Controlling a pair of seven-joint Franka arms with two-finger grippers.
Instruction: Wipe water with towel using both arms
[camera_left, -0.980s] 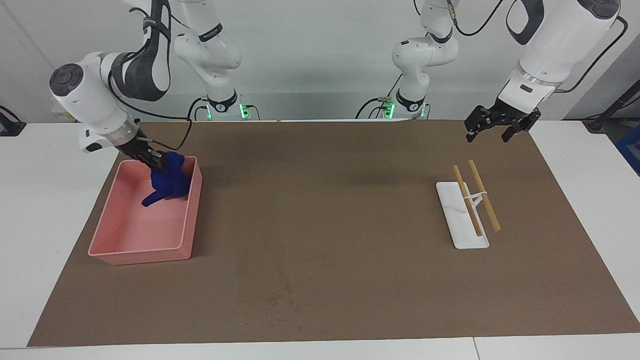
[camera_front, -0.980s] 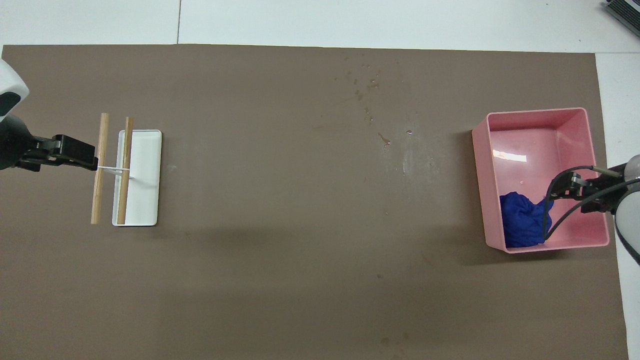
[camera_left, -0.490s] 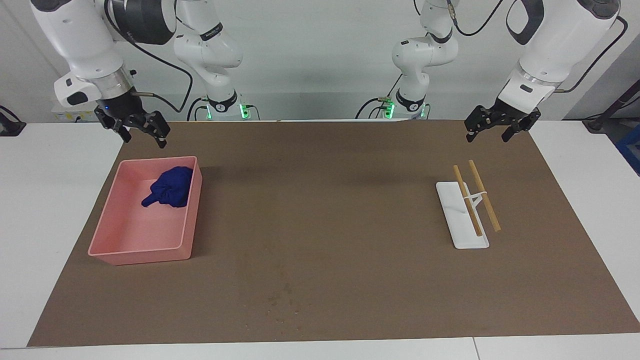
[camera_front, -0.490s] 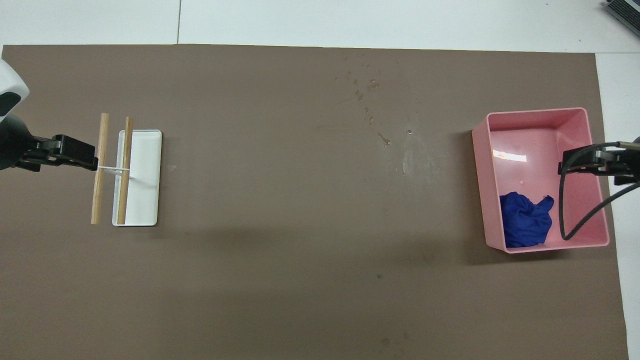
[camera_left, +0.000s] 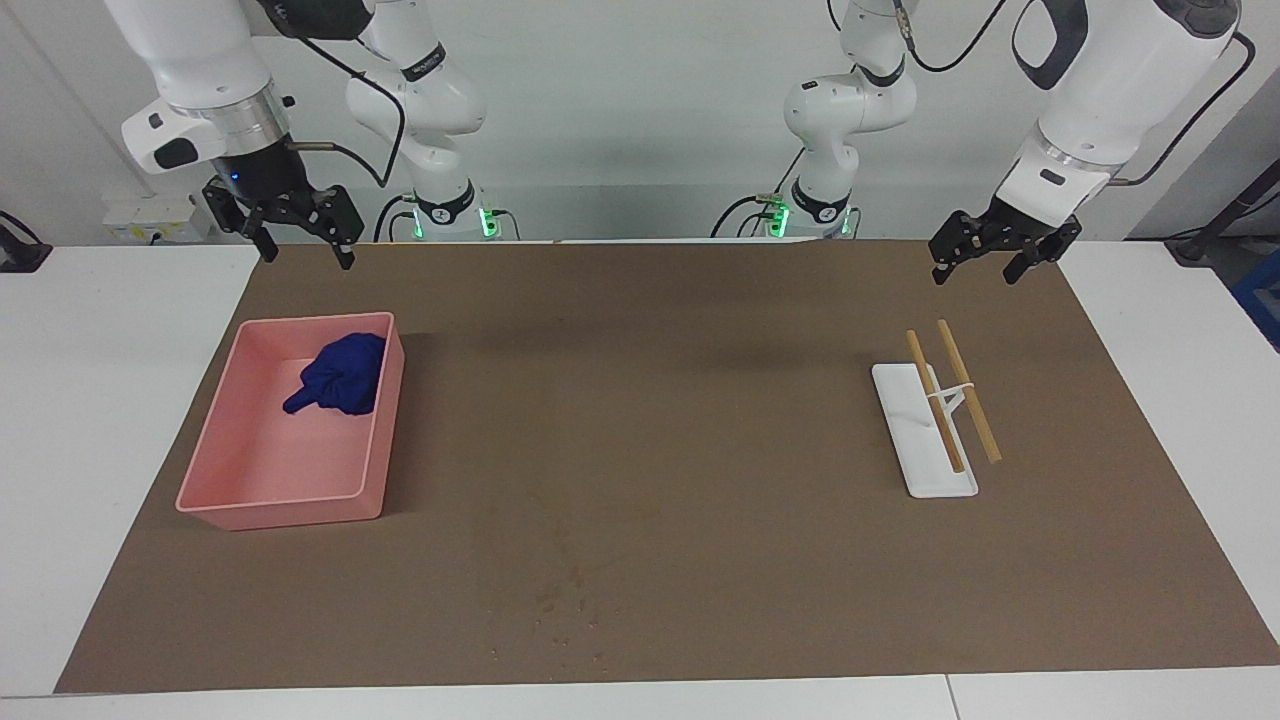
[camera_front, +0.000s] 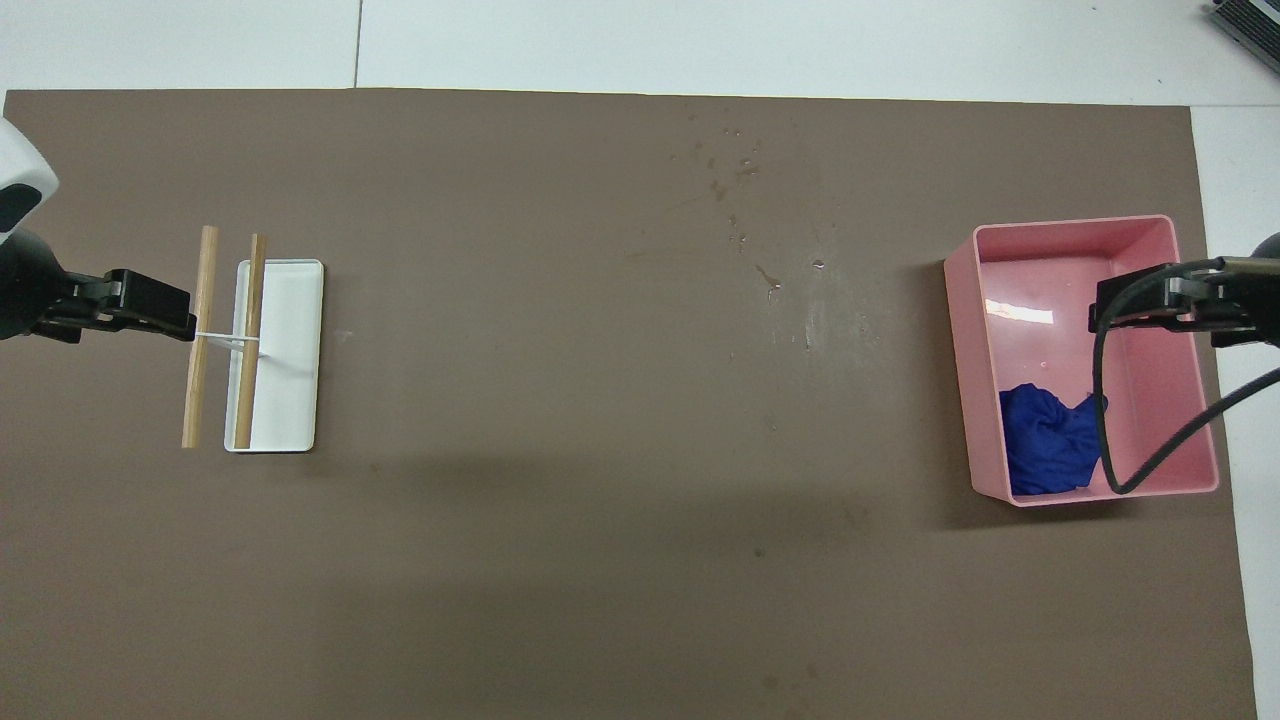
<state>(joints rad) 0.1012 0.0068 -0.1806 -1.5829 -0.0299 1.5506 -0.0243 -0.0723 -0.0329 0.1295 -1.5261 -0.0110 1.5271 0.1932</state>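
Note:
The dark blue towel (camera_left: 340, 375) lies crumpled in the pink tray (camera_left: 285, 508), in the corner nearest the robots. It also shows in the overhead view (camera_front: 1048, 445), inside the tray (camera_front: 1070, 225). My right gripper (camera_left: 307, 257) is open and empty, raised high over the tray; in the overhead view it (camera_front: 1110, 305) overlaps the tray. My left gripper (camera_left: 975, 272) is open and empty, raised at the left arm's end of the table, and waits there (camera_front: 183, 322).
A white rack (camera_front: 270, 350) with two wooden sticks (camera_left: 935, 420) stands under the left gripper. Water drops (camera_front: 740, 200) speckle the brown mat mid-table, farther from the robots (camera_left: 570, 600). White table borders the mat.
My right gripper let go of the towel in the tray, opened, and rose up and away from the robots. The towel stays in the tray. The left arm has not moved.

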